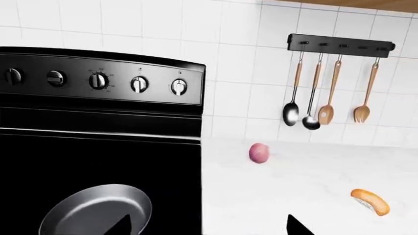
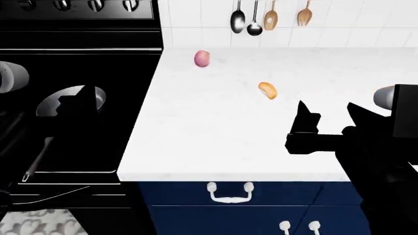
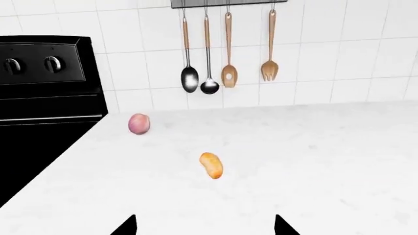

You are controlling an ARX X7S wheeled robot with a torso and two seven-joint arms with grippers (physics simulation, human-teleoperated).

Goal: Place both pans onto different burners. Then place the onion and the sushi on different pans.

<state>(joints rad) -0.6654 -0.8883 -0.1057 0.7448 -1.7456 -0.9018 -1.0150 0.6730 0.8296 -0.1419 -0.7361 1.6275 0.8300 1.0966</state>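
A shiny grey steel pan (image 2: 52,104) (image 1: 91,210) rests on the black stovetop (image 2: 111,68), its thin handle pointing toward the front edge. My left gripper (image 2: 75,97) (image 1: 212,227) hovers over the pan's right rim, open and empty. No other pan and no burners show against the black glass. The pinkish onion (image 2: 201,58) (image 1: 259,152) (image 3: 138,124) lies on the white counter near the stove. The orange sushi (image 2: 267,90) (image 1: 370,201) (image 3: 211,165) lies further right. My right gripper (image 2: 324,113) (image 3: 205,226) is open above the counter, short of the sushi.
Spoons, a ladle and a fork hang from a rail (image 1: 341,43) on the tiled wall behind the counter (image 2: 216,142). The stove's knob panel (image 1: 98,81) rises at the back. Blue drawers (image 2: 228,200) sit below the counter's front edge.
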